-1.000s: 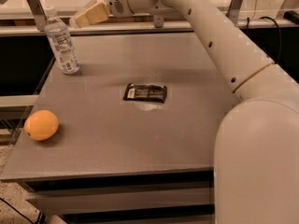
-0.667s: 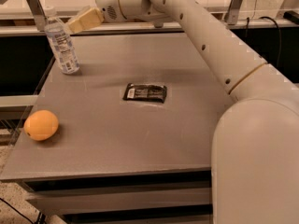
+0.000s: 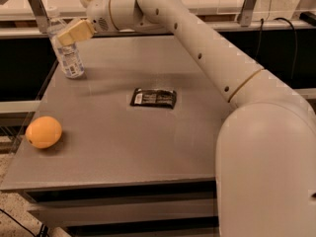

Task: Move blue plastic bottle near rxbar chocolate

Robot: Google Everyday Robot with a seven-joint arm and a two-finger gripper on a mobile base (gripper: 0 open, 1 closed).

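Now gripper [image 3: 74,32] at blue plastic bottle [image 3: 72,63] neck; rxbar chocolate [image 3: 153,98], orange [image 3: 43,132] well apart.

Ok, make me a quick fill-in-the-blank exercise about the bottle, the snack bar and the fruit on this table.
1. The blue plastic bottle stands ___ at the far left corner of the table.
2. The tool is level with that bottle's ___ half.
3. The rxbar chocolate lies flat near the table's ___.
4. The round fruit near the left edge is an ___.
Missing words: upright; upper; middle; orange.
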